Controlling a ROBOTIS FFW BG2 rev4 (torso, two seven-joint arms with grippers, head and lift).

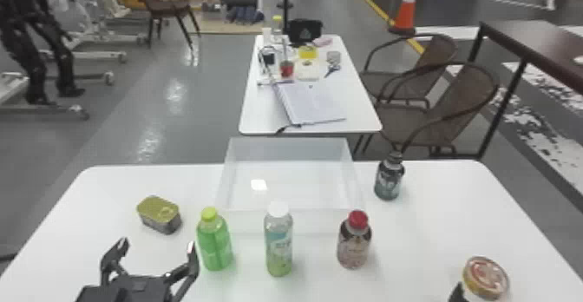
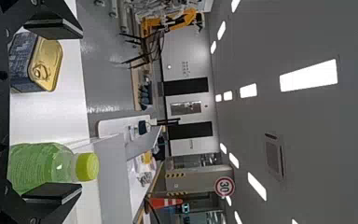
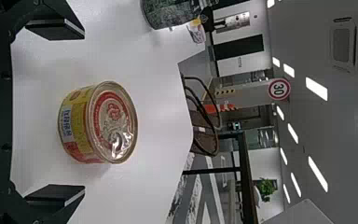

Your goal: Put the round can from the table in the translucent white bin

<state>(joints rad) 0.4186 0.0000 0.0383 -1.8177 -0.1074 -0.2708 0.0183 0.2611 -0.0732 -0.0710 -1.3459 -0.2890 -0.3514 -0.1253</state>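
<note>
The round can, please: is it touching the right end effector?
Apart: the right wrist view shows tabletop between the round can and both fingers of the right end effector.

The left gripper (image 1: pixel 157 244) has 2 black fingers (image 1: pixel 191 260).

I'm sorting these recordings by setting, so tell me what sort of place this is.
Probably an indoor robotics lab or test hall: a black legged machine stands by wheeled white frames, with a traffic cone farther back.
</note>
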